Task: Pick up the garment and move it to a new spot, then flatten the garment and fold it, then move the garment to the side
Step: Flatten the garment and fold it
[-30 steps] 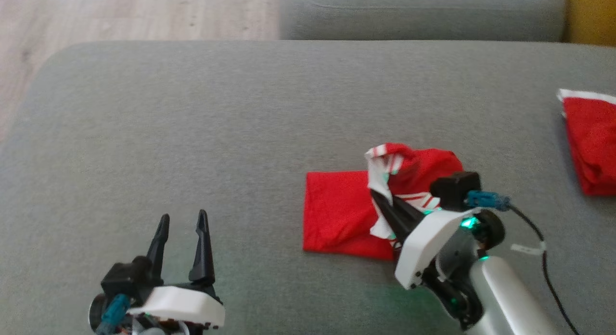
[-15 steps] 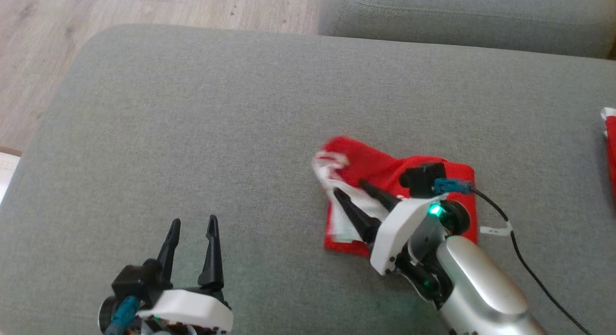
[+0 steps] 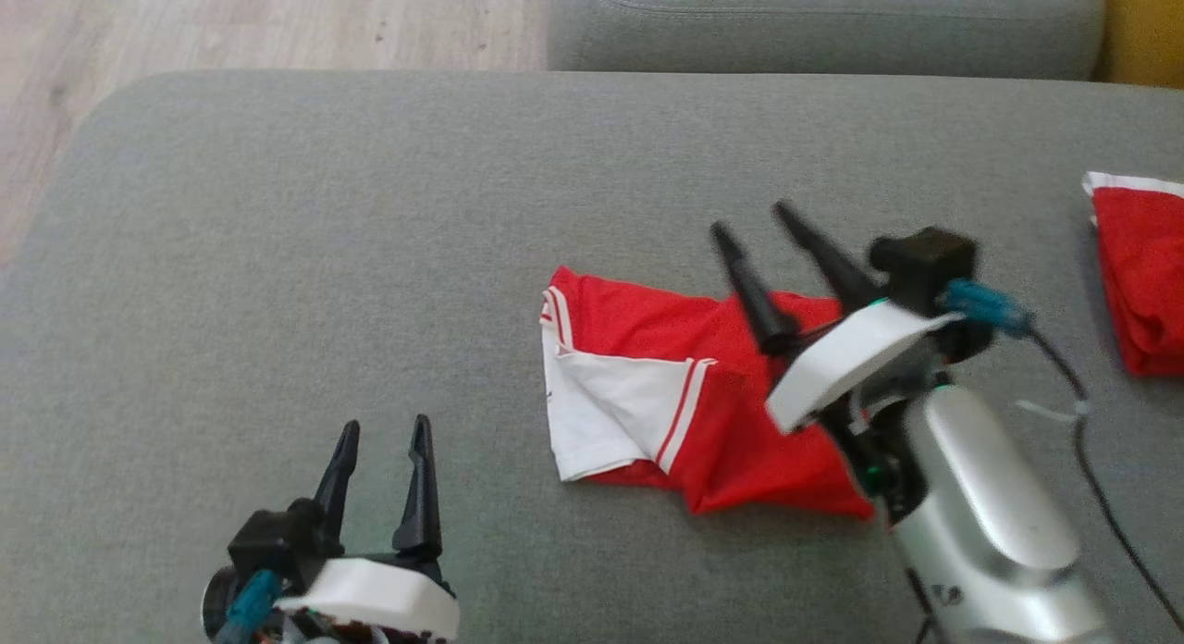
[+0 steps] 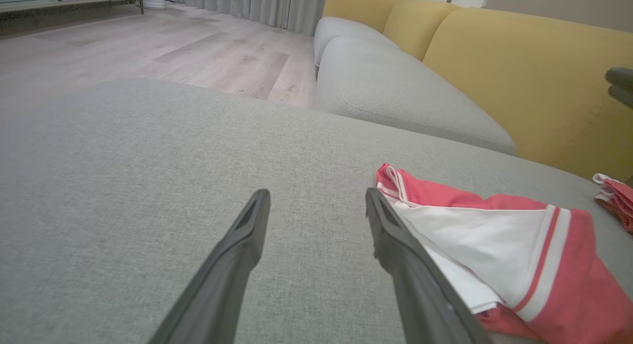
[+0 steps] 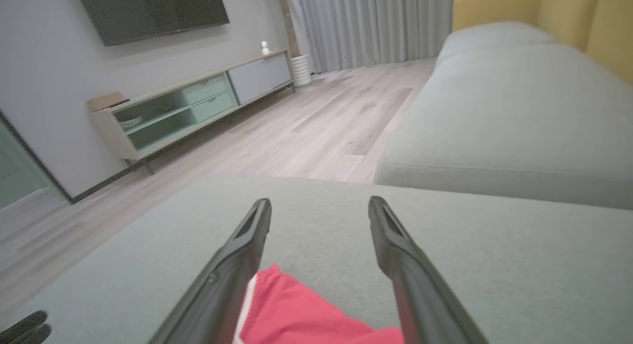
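The red garment (image 3: pixel 721 422), a white striped panel turned up on it, is being seen lying loosely folded on the grey cushion (image 3: pixel 370 209), right of the cushion's middle. The right gripper (image 3: pixel 751 216) is being held over the garment's far edge, fingers spread wide, nothing gripped. The left gripper (image 3: pixel 387 424) is being held wide open and empty at the cushion's near edge. A tiny dark mark on the white panel, possibly print, is too small to read.

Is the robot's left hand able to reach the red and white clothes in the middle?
Probably yes: the left gripper is open, and only bare grey cushion lies between it and the garment.
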### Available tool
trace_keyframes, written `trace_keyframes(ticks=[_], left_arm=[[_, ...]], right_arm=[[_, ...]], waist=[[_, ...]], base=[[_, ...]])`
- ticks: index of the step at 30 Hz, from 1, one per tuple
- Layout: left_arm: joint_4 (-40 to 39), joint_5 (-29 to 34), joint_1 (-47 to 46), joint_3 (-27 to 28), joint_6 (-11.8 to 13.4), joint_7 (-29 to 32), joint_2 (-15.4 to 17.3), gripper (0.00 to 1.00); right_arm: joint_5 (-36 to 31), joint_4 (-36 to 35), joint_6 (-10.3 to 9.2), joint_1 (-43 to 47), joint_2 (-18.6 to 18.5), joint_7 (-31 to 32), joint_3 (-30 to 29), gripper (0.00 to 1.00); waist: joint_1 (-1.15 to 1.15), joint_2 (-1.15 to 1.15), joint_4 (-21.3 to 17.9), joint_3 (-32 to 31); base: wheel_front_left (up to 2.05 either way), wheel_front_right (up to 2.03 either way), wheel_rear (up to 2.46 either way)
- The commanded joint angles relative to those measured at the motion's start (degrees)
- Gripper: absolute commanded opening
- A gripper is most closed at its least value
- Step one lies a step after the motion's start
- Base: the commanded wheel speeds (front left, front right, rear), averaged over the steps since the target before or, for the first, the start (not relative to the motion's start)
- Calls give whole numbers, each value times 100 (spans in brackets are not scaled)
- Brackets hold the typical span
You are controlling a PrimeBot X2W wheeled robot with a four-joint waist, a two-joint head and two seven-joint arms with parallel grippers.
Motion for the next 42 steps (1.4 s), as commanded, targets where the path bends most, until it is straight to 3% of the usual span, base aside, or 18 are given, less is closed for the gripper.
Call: trace_keyframes(ticks=[1, 6, 11, 13, 14, 16, 26, 36, 39, 42], left_arm=[[-148, 62, -298, 185, 9, -57, 32, 100], [-151, 89, -358, 153, 6, -56, 18, 100], [-141, 99, -408, 143, -5, -61, 20, 100], [-150, 109, -425, 148, 0, -65, 29, 100], [-154, 111, -430, 153, 2, -68, 35, 100], [-162, 115, -441, 163, 9, -72, 45, 100], [-179, 82, -432, 248, 47, -95, 89, 100], [-165, 46, -361, 269, 42, -132, 73, 100], [-155, 39, -327, 273, 50, -147, 56, 100], [-154, 46, -289, 296, 55, -170, 47, 100]], right_arm=[[-104, -267, -4, -82, 99, -61, -29, 100], [-646, -624, -4, 295, 99, -100, -673, 100], [-1065, -683, -4, 742, 99, -152, -963, 100], [-1219, -566, -4, 897, 99, -198, -1006, 43], [-1272, -477, -4, 964, 99, -224, -1008, 22], [-1368, -243, -4, 1065, 99, -272, -967, 1], [-902, 798, -4, 780, 99, -475, 77, 0], [-496, 1145, -4, 437, 99, -484, 1778, 0], [-402, 1179, -4, 418, 99, -579, 2057, 0], [-409, 1195, -4, 381, 99, -767, 2013, 35]], waist=[[0, 0, -52, 1], [0, 0, -145, 15], [0, 0, -157, 22], [0, 0, -131, 27], [0, 0, -112, 30], [0, 0, -56, 37], [0, 0, 368, 29], [0, 0, 693, -19], [0, 0, 684, -39], [0, 0, 601, -72]], base=[[0, 0, 0], [0, 0, 0], [0, 0, 0], [0, 0, 0], [0, 0, 0], [0, 0, 0], [0, 0, 0], [0, 0, 0], [0, 0, 0], [0, 0, 0]])
